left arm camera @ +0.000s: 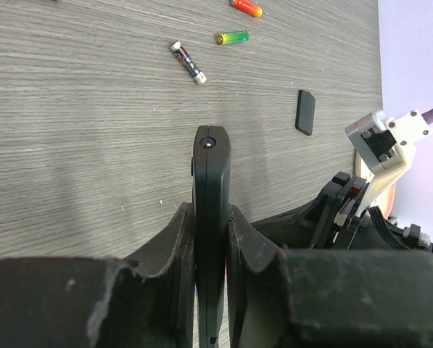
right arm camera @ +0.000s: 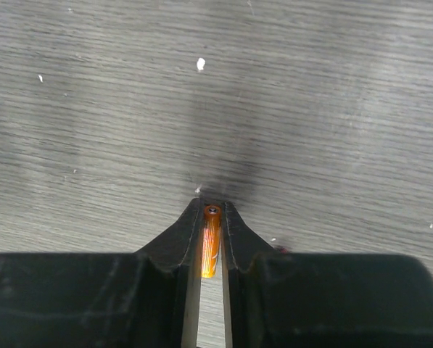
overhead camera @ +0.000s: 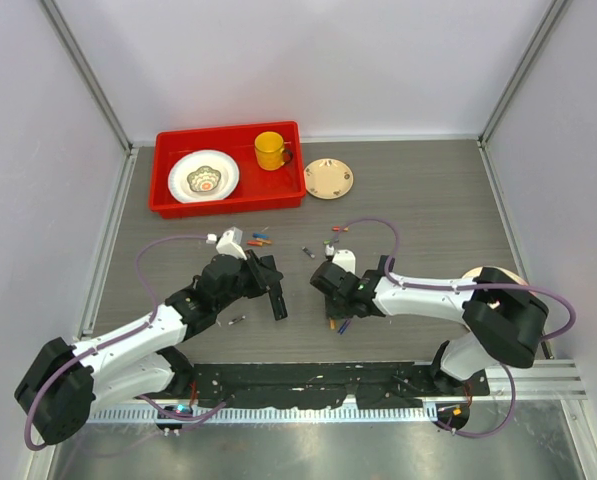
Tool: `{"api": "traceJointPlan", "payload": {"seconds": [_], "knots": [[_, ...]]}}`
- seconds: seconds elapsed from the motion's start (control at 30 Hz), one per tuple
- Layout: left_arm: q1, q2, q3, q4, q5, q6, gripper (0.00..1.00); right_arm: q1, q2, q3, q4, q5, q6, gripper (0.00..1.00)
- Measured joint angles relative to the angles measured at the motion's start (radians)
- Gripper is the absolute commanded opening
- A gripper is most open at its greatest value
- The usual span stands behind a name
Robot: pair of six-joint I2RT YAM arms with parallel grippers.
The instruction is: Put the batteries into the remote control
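One firm hold: left gripper pinches the remote control, right gripper is closing on an orange battery; next I'd align them.

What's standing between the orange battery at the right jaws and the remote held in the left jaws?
Nothing visible. Only bare tabletop separates the orange battery from the remote. The small black cover lies farther back, off that line.

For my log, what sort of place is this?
Probably a lab robot cell: a table walled by white panels, two bolted arms, staged props like the red tray and batteries.
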Motion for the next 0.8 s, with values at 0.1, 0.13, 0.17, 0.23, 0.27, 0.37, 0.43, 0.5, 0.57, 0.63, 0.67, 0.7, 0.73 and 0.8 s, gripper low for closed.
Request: {"api": "traceJointPlan", "payload": {"seconds": [0.1,0.13,0.17,0.23,0.27,0.37,0.43,0.5,0.57,0.63,0.67,0.7,0.73,0.8], "knots": [[0.0,0.0,0.0,0.0,0.003,0.0,0.0,0.0,0.014,0.014,0.001,0.0,-0.006,0.31],[0.0,0.0,0.0,0.0,0.004,0.0,0.0,0.0,0.014,0.016,0.0,0.0,-0.01,0.32],[0.0,0.0,0.0,0.0,0.004,0.0,0.0,0.0,0.014,0.017,0.0,0.0,-0.013,0.34],[0.0,0.0,0.0,0.002,0.004,0.0,0.0,0.0,0.018,0.024,-0.013,0.0,-0.02,0.34],[0.0,0.0,0.0,0.003,0.005,0.0,0.0,0.0,0.02,0.027,-0.018,0.0,-0.024,0.34],[0.0,0.0,0.0,0.009,0.005,-0.001,0.0,0.0,0.028,0.038,-0.033,0.0,-0.031,0.33],[0.0,0.0,-0.002,0.016,0.005,-0.001,0.0,0.0,0.037,0.047,-0.043,0.0,-0.035,0.31],[0.0,0.0,-0.005,0.02,0.005,-0.001,0.0,0.0,0.045,0.057,-0.053,0.0,-0.04,0.28],[0.0,0.0,-0.008,0.021,0.005,-0.001,0.0,0.0,0.052,0.065,-0.056,-0.002,-0.045,0.23],[0.0,0.0,-0.008,0.022,0.005,-0.001,0.0,0.0,0.057,0.069,-0.06,-0.004,-0.049,0.17],[0.0,0.0,-0.008,0.022,0.006,-0.002,0.0,0.0,0.058,0.07,-0.061,-0.006,-0.05,0.15],[0.0,0.0,-0.008,0.023,0.006,-0.002,0.0,0.0,0.058,0.071,-0.061,-0.01,-0.05,0.12],[0.0,0.0,-0.008,0.024,0.008,-0.002,0.0,0.0,0.058,0.071,-0.062,-0.011,-0.051,0.05],[0.0,0.0,-0.01,0.03,0.011,-0.002,0.0,0.0,0.058,0.071,-0.063,-0.012,-0.051,0.01]]}}
